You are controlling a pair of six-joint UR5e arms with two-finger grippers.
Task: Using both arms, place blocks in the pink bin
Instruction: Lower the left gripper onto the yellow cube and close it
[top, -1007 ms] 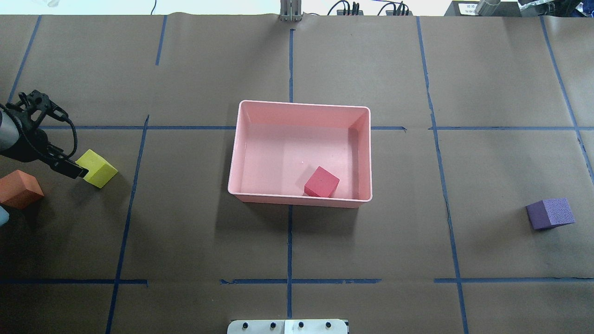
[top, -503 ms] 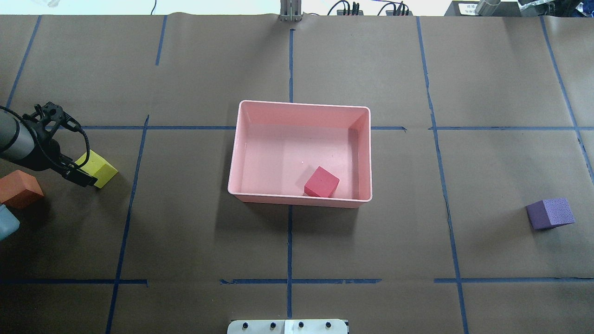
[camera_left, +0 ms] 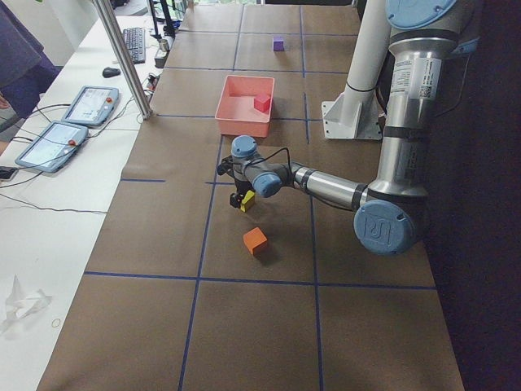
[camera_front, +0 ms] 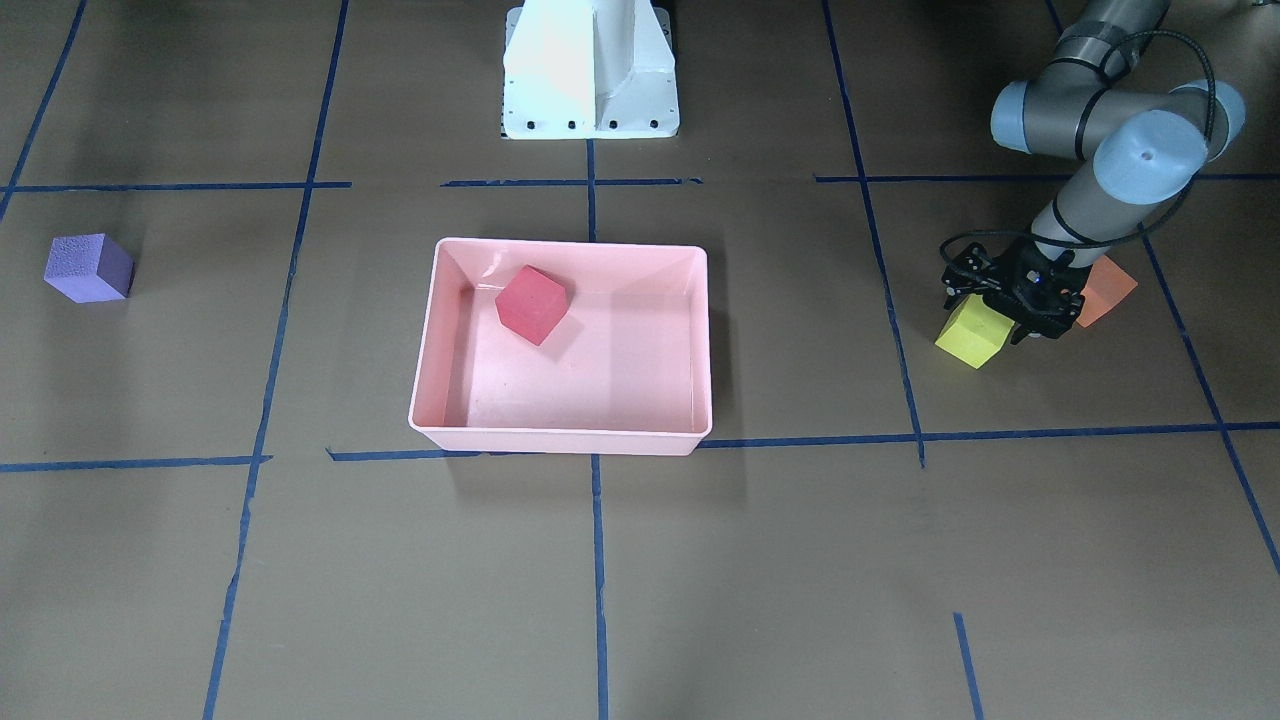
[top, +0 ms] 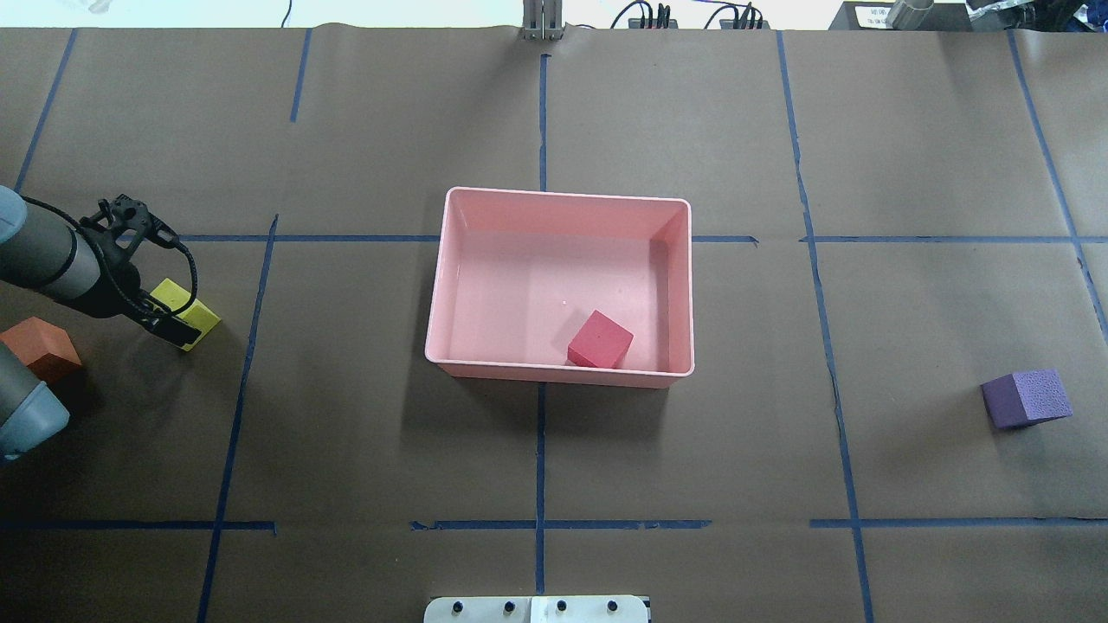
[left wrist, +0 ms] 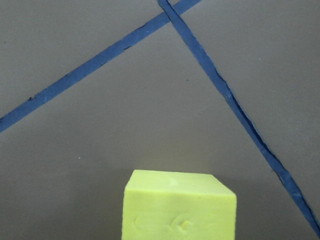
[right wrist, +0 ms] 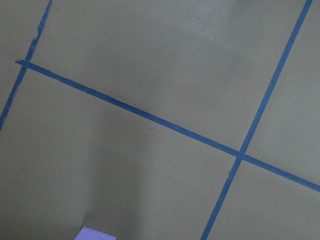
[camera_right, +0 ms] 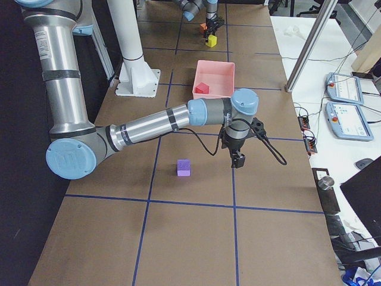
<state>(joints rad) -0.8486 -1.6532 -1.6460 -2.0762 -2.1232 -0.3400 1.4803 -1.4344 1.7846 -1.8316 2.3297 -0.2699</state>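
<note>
The pink bin (top: 563,195) sits mid-table, also in the front view (camera_front: 560,440), with the red cube (top: 599,339) inside near its front wall. My left gripper (top: 173,318) stands open over the yellow-green cube (top: 203,318), its jaws on either side of it on the table. The cube fills the bottom of the left wrist view (left wrist: 177,210). The orange cube (top: 39,346) lies just left of it. The purple cube (top: 1026,398) lies far right. My right gripper (camera_right: 238,161) hangs above the table beyond the purple cube (camera_right: 184,167); it is open.
The white pedestal base (camera_front: 590,70) stands in front of the bin. Blue tape lines (top: 541,450) cross the brown paper. A metal post (camera_left: 122,57) and operator tablets (camera_left: 89,104) stand on the side bench past the table's far edge.
My left gripper has moved down over the yellow-green cube. The cubes and the bin have not moved.
</note>
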